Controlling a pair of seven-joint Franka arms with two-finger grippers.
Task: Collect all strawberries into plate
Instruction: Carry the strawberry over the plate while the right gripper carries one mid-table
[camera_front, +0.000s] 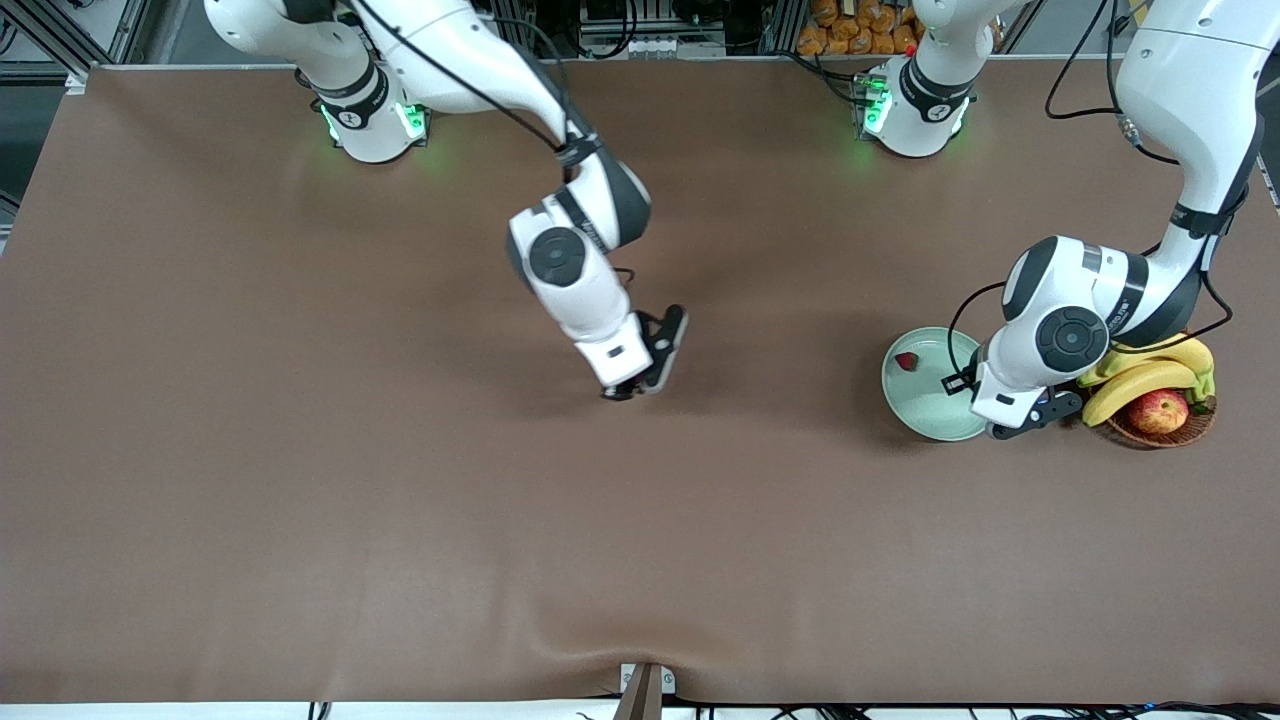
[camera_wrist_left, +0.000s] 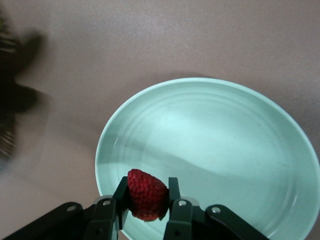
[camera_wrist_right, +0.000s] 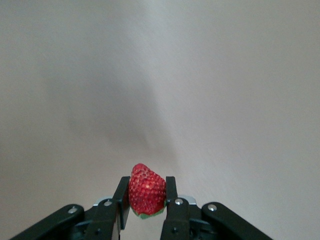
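One strawberry (camera_front: 907, 361) lies in the plate (camera_front: 925, 418), which sits toward the left arm's end of the table (camera_front: 300, 450), beside a wicker basket (camera_front: 1160, 428) of bananas (camera_front: 1140, 380) and an apple (camera_front: 1158, 410). A second strawberry (camera_wrist_left: 146, 195) is clamped in the jaws of the left gripper (camera_wrist_left: 146, 207), which is held over the plate's rim; the plate's open floor lies just ahead of the jaws, so only a short carry inward seems needed before release. A third strawberry (camera_wrist_right: 147, 190) is clamped in the jaws of the right gripper (camera_wrist_right: 146, 206), held over bare table near the middle, well apart from the plate. For this berry the plate lies toward the left arm's end, and the left arm is much the nearer to it. Both held berries sit between the fingers, the right one with its tip pointing down.

In the front view neither held berry can be seen, each hidden under its own wrist; only the wrist views show them. The berry already in the plate is shown by the front view alone.
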